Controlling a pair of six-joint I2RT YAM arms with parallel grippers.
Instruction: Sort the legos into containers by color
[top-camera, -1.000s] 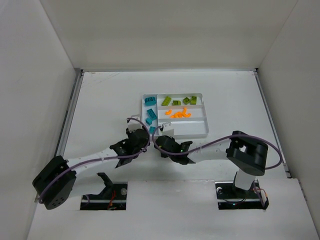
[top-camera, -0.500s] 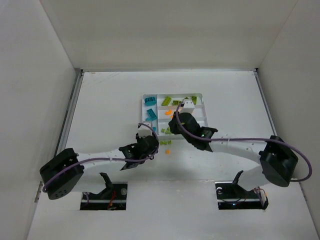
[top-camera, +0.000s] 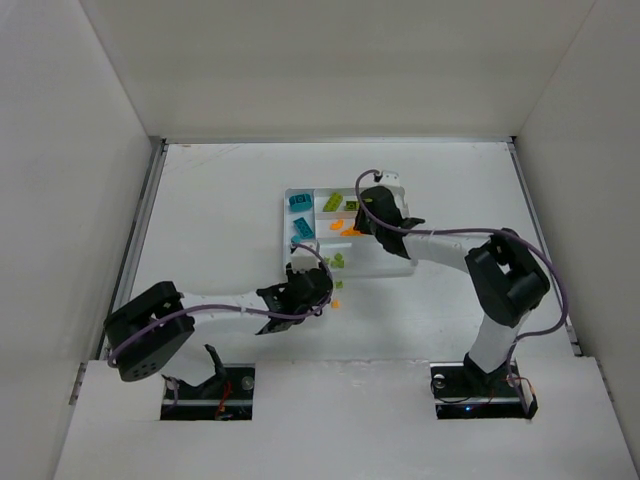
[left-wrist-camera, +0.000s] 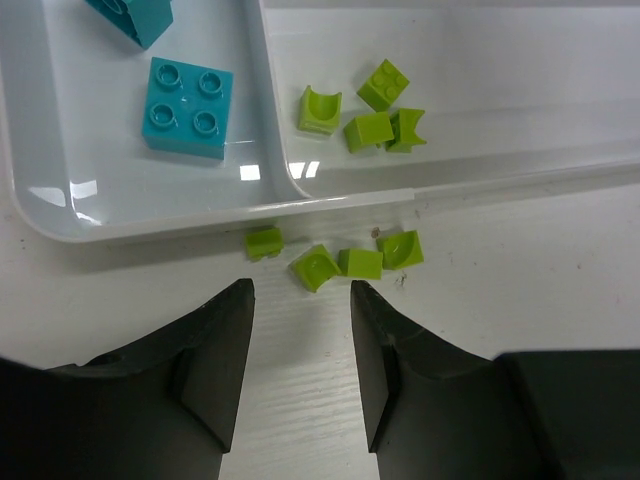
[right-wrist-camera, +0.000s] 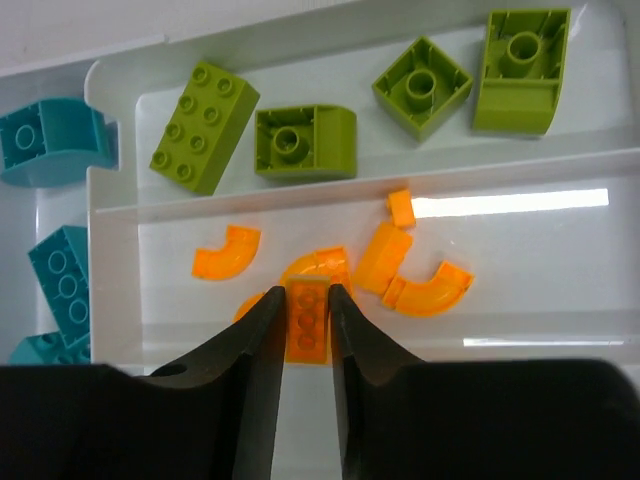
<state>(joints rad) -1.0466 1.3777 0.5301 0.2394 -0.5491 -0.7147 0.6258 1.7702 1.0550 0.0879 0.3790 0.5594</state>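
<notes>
Over tray (right-wrist-camera: 560, 300), right pincer (right-wrist-camera: 306, 296) reaches far forward, straddling orange brick (right-wrist-camera: 307, 328).

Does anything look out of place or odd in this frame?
Yes. Four small lime pieces lie on the table just outside the tray, against its near wall, and one orange piece sits loose on the table too.

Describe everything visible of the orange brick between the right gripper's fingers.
The small orange plastic brick is glossy and narrow, with two rows of round studs facing the wrist camera. It lies lengthwise between the black fingers of the right gripper, which stand close against its two long sides. It is over the middle long compartment of the white plastic tray, its far end meeting a curved orange piece. Whether it rests on the tray floor cannot be told.
</notes>
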